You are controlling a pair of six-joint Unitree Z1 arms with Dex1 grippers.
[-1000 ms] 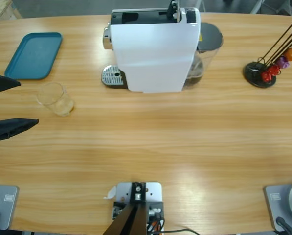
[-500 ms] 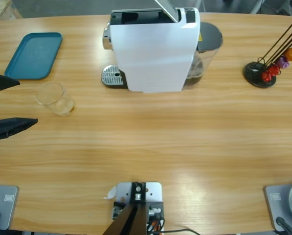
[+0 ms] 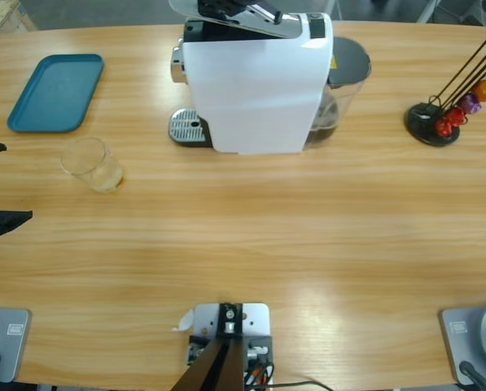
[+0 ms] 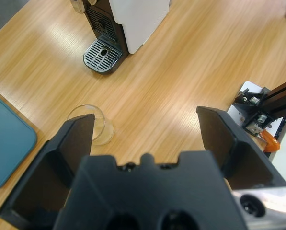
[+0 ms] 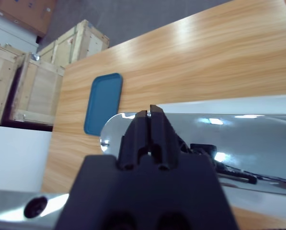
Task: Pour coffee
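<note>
Left gripper (image 4: 147,139): jaws spread wide, empty.
Small clear round glass (image 4: 91,124): just ahead, beside one jaw; no coffee visible (fragile, slippery; grip low around the wall).
Right gripper (image 5: 151,125): jaws pressed together above the white coffee machine's silver lever (image 5: 257,143).

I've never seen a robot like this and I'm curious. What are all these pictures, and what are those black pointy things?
The pictures show one wooden table from three cameras. One looks down from above; the other two ride on the robot's two arms.

The black pointy things are the left gripper, a kind of pincer hand. Its jaws are wide open and hold nothing. In front of it stands an empty glass.

The right gripper has its jaws shut, at the shiny silver lid on top of the white coffee machine.

Also on the table: a blue tray and a black stand with colourful capsules. No coffee is in the glass yet.
</note>
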